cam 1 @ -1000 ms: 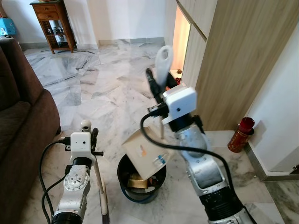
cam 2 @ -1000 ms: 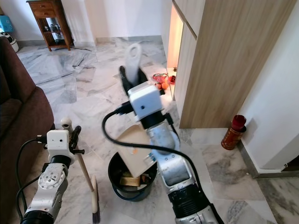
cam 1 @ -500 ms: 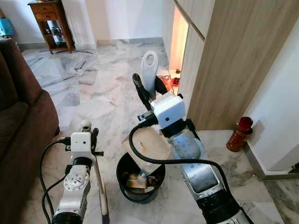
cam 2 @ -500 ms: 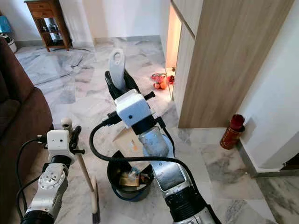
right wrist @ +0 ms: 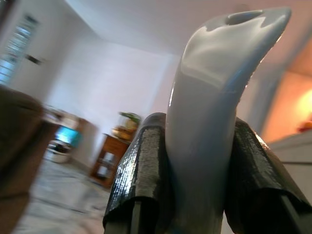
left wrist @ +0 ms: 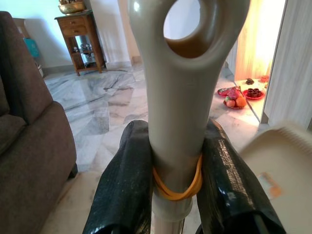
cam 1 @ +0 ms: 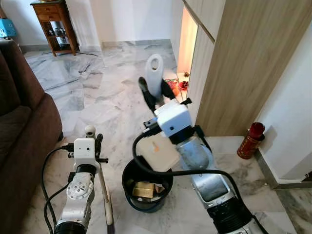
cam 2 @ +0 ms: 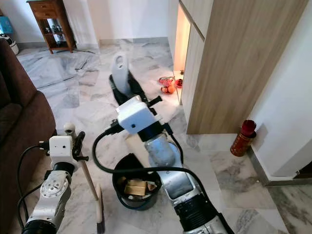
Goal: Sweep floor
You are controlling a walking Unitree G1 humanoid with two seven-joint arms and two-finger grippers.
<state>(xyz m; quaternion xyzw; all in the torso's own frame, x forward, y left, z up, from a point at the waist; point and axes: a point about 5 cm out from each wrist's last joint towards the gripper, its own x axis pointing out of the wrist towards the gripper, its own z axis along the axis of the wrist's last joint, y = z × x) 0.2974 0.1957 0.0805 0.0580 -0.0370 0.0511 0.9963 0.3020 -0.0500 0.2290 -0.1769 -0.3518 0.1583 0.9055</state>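
My right gripper [cam 1: 153,84] is shut on the white handle [cam 1: 154,70] of a cream dustpan [cam 1: 157,152]. The pan hangs tilted at the far rim of a black bin [cam 1: 126,181]. Inside the bin lie a yellowish box [cam 1: 144,190] and scraps. My left gripper [cam 1: 94,139] is shut on the cream top of a broom [left wrist: 181,97]. Its wooden stick [cam 1: 104,192] runs down to the floor left of the bin. An orange rubber band [left wrist: 176,191] circles the broom handle between the black fingers [left wrist: 126,195].
A brown sofa [cam 1: 19,126] stands close on the left. A tall wooden cabinet [cam 1: 243,63] rises on the right, with a red bottle [cam 1: 249,140] at its foot. Plates of fruit [cam 1: 175,87] sit on the marble floor beyond the bin. A wooden side table [cam 1: 56,22] is at the back.
The right arm has kept the dustpan tipped over the bin; the scraps seen on the pan a second ago are off it. The left arm has stayed still.
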